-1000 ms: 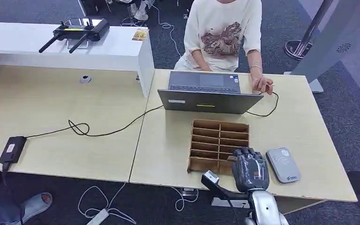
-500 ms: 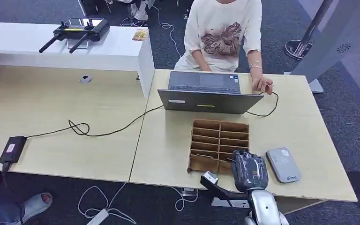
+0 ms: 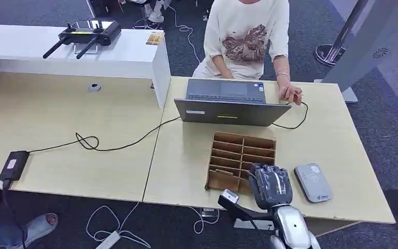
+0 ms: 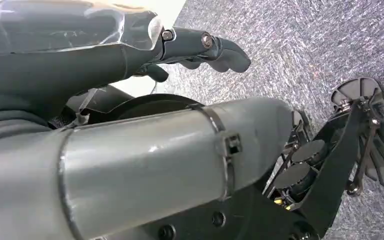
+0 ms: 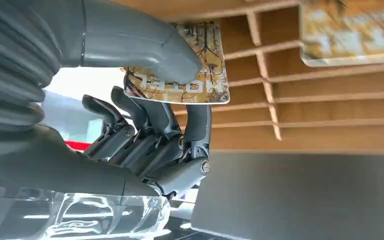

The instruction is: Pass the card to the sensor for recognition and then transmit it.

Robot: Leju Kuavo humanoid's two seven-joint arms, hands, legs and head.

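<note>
My right hand [image 3: 272, 185] is over the near right corner of the wooden card rack [image 3: 242, 154], back of the hand up in the head view. From the right wrist camera I can see the catch: the thumb [image 5: 145, 47] presses a card [image 5: 190, 67] against the fingers [image 5: 195, 120], so that hand is grasping the card, printed in yellow and brown with the word HOTEL on it. The card sits just in front of the rack's dividers, and another card [image 5: 350, 35] of the same look lies in a slot further along, a bit blurred. The grey card reader [image 3: 313, 182] lies on the table [image 3: 331, 140] just to the right of my hand, apart from it.

My left hand [image 4: 200, 47] hangs off the table over grey carpet, fingers curled a little with nothing in them that I can see; whether they are released or clenched I cannot tell from this angle.

Beyond the rack an open laptop [image 3: 228, 101] faces a person [image 3: 249, 36] seated at the far side, one hand [image 3: 290, 93] resting by its corner. A black cable [image 3: 114, 145] trails across the left table.
</note>
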